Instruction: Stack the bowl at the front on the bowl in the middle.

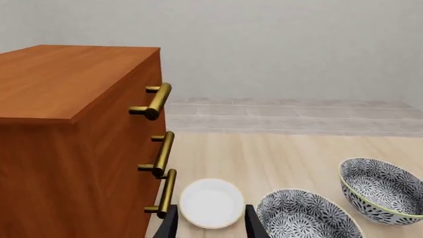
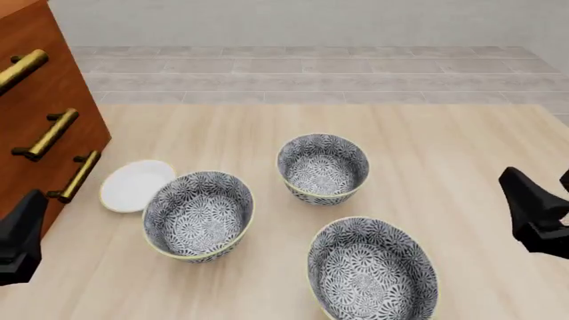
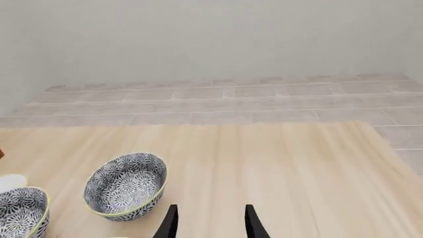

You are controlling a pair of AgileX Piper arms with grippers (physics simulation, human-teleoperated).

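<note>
- Holding nothing, my left gripper (image 1: 210, 224) hangs low at the left edge of the table (image 2: 444, 147), with its two fingers apart and only air between them.
- My right gripper (image 3: 210, 222) is at the right side of the table, fingers also spread and empty, well apart from every bowl.
- The bowl at the front (image 2: 372, 270) stands upright on the table at the near edge, a little right of centre; its near rim is cut by the front view.
- The bowl in the middle (image 2: 197, 214) stands upright to the left of it and a bit farther from me. Both have the grey-white floral pattern and a pale yellow rim, and they do not touch.
- A third bowl (image 2: 323, 167) of the same kind stands farther back, near the centre, apart from the other two.
- A small white dish (image 2: 133, 184) lies flat just beside the bowl in the middle, on its far-left side; I cannot tell if they touch.
- A wooden cabinet (image 2: 40, 87) with brass handles (image 2: 49, 133) stands at the left, close to the dish.
</note>
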